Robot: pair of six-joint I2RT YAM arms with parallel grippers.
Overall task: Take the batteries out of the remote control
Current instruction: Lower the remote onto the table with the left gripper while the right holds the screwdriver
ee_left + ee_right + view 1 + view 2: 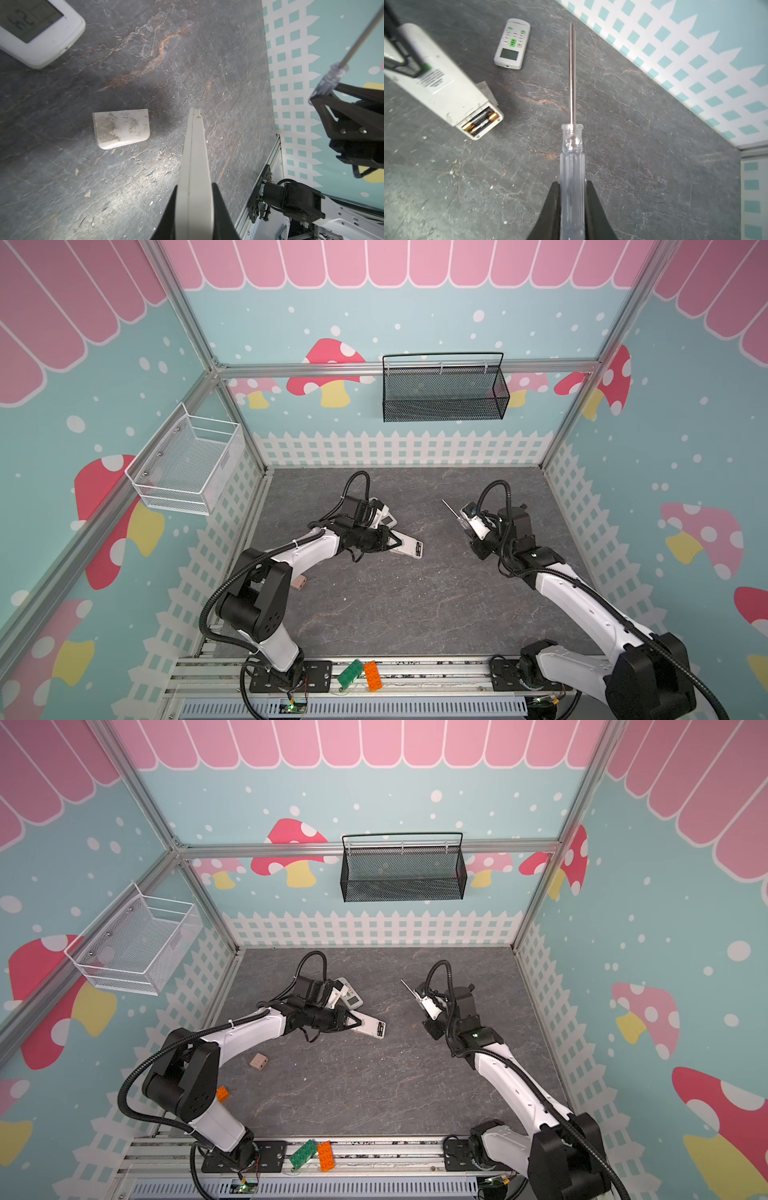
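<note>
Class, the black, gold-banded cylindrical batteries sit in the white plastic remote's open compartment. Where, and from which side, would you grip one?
Probably from the uncovered back: the black-and-gold batteries lie side by side, recessed in the white plastic remote, only their tops exposed. Lift one gold end, then pinch it.

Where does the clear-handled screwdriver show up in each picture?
Top view: screwdriver right of centre.
Top view: right of centre too.
Left wrist: against the fence wall.
Right wrist: centre, pointing away.
Shared landmark: the held white remote.
</note>
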